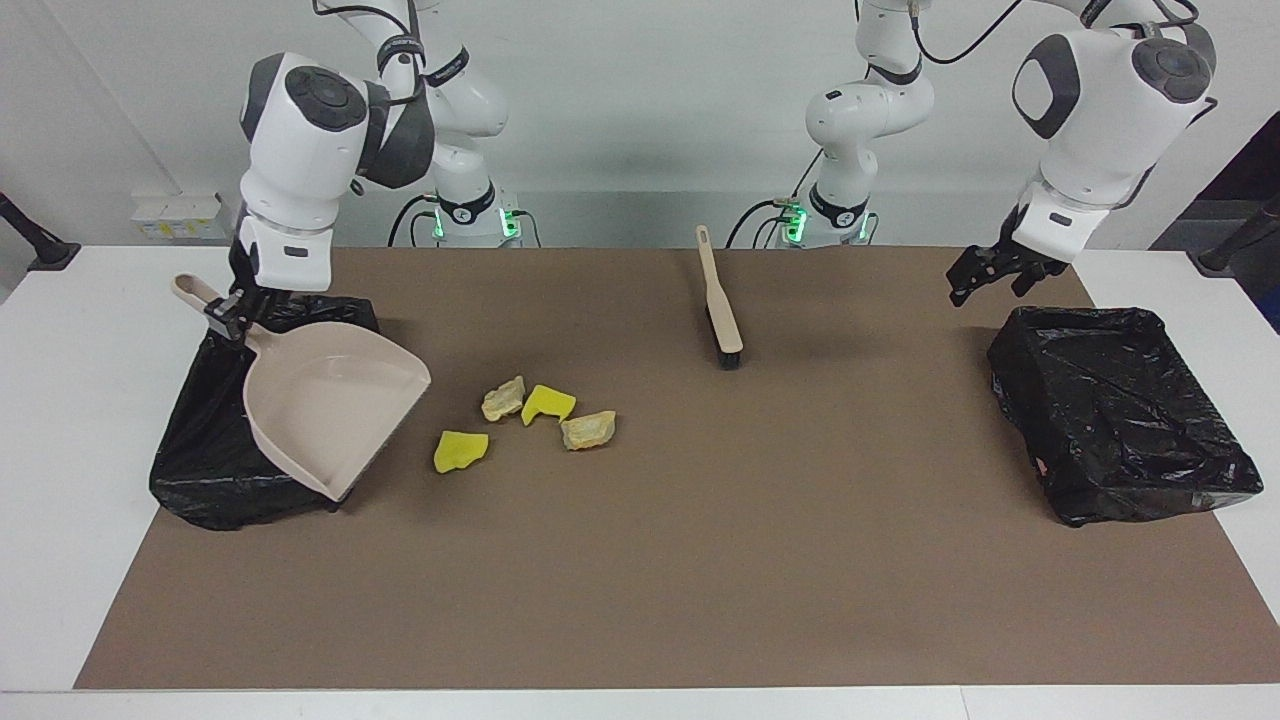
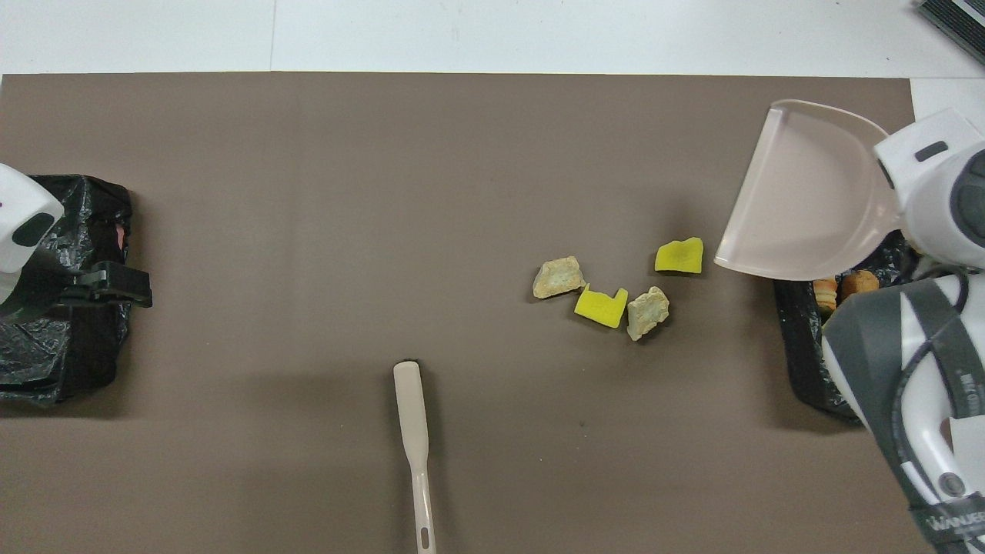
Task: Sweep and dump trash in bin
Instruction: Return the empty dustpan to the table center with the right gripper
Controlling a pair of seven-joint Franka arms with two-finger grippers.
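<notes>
Holding the dustpan level over the bin, my right gripper clamps its handle for remaining trash; the left gripper waits, fingers apart.

One high camera faces the robots, another looks steeply down; both share the brown mat.

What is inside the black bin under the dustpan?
In the overhead view, two orange bread-like lumps show in the bin at the dustpan's edge. The dustpan and right arm cover the rest.
</notes>
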